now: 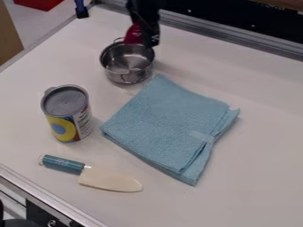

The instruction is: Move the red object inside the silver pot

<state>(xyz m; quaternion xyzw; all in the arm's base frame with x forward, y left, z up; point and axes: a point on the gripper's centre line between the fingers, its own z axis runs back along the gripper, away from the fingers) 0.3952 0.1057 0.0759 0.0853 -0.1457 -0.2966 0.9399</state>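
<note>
Red object (134, 34), partly hidden, clasped in the gripper (145, 41) above the silver pot (118, 76).

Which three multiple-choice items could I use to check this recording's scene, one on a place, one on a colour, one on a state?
1. Where is the red object in relation to the silver pot?
A. By its near rim
B. Under its base
C. By its far rim

2. What colour is the handle of the knife?
A. Blue-green
B. Red
C. Yellow

3. How is the cloth lying?
A. Rolled into a tube
B. Folded in layers
C. Spread out as one layer

Right letters:
1. C: the red object shows at the edge of the pot farthest from the camera.
2. A: the handle is blue-green, against a cream blade.
3. B: stacked edges show along the cloth's right side.
</note>
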